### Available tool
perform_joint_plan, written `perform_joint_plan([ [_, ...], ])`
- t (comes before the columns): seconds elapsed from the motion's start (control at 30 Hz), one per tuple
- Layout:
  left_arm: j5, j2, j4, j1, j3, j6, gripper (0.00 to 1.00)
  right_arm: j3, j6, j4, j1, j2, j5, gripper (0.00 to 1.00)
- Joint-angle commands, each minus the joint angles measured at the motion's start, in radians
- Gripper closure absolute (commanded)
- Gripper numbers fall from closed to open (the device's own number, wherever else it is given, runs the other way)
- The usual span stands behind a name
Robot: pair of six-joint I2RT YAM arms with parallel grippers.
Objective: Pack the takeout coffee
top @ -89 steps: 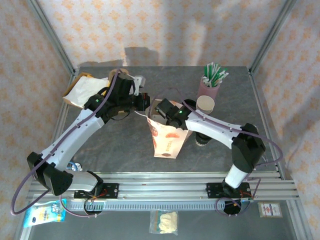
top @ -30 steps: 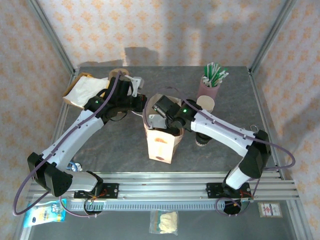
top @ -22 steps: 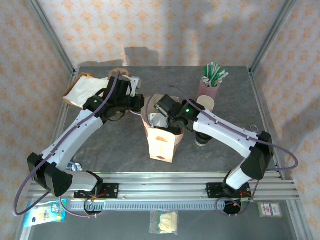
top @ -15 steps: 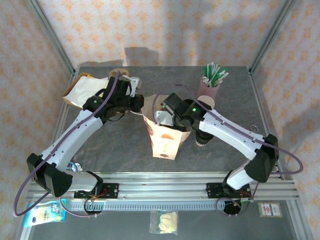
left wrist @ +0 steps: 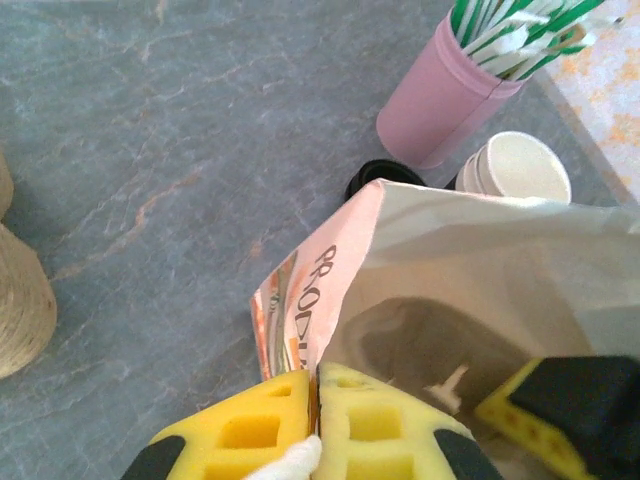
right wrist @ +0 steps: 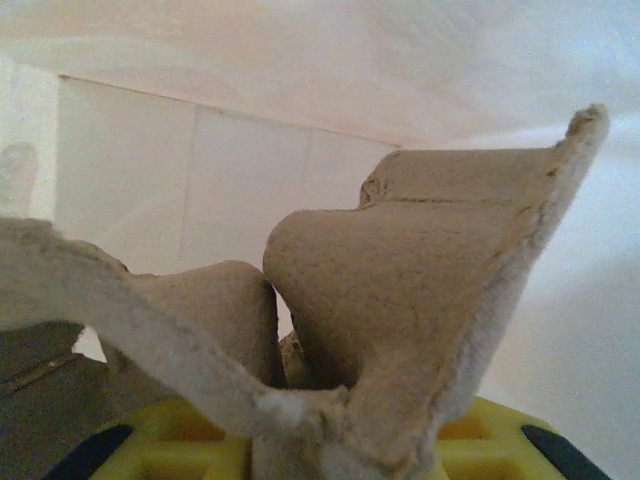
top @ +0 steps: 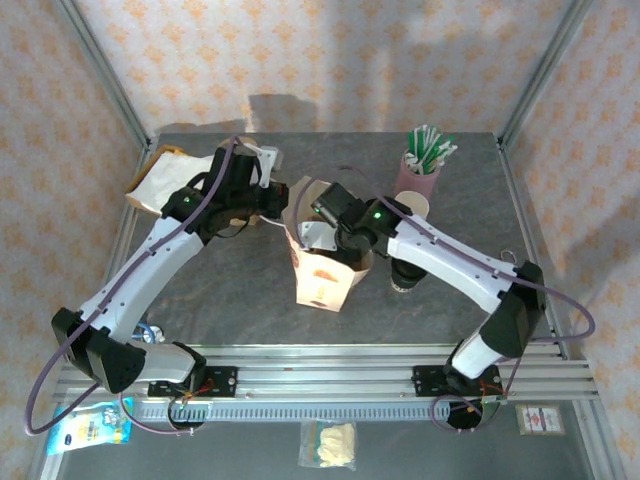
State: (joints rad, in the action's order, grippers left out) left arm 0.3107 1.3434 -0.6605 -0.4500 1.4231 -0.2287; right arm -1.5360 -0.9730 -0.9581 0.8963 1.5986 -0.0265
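Note:
A pink printed paper bag (top: 322,282) stands open mid-table. My left gripper (top: 283,200) is shut on its rim; the yellow pads (left wrist: 250,435) pinch the bag's edge (left wrist: 330,290). My right gripper (top: 342,240) reaches down into the bag's mouth and is part open around a grey moulded cardboard cup carrier (right wrist: 400,290), which rises from between its yellow pads (right wrist: 500,440). One right finger (left wrist: 545,400) shows inside the bag. A black-topped thing (top: 403,278) stands right of the bag, half under my right forearm; I cannot tell whether it is the takeout coffee.
A pink holder of green-and-white straws (top: 422,165) and a stack of lidless white cups (top: 411,207) stand at the back right; a black lid (left wrist: 385,180) lies near them. Napkins (top: 160,180) lie at the back left, beside a twine ball (left wrist: 20,300).
The bag has swayed and its top has shifted back a little. My right gripper has stayed in its mouth with the carrier. My left gripper has kept its hold on the rim.

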Motion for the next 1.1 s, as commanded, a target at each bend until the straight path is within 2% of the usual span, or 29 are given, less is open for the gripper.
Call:
perform_joint_plan([
  [0.0, -0.005, 0.016, 0.006, -0.011, 0.059, 0.043, 1.00, -0.074, -0.037, -0.040, 0.010, 0.045, -0.012, 0.71],
  [0.33, -0.079, -0.007, -0.006, -0.029, 0.027, 0.069, 1.00, -0.194, -0.026, -0.081, 0.040, 0.071, 0.001, 0.70],
  [0.6, -0.044, -0.015, 0.013, -0.033, 0.049, 0.061, 1.00, -0.032, 0.014, -0.048, 0.036, 0.053, 0.004, 0.69],
  [1.07, -0.034, -0.033, 0.020, -0.040, 0.045, 0.055, 1.00, 0.030, 0.057, -0.005, -0.050, 0.127, 0.011, 0.69],
])
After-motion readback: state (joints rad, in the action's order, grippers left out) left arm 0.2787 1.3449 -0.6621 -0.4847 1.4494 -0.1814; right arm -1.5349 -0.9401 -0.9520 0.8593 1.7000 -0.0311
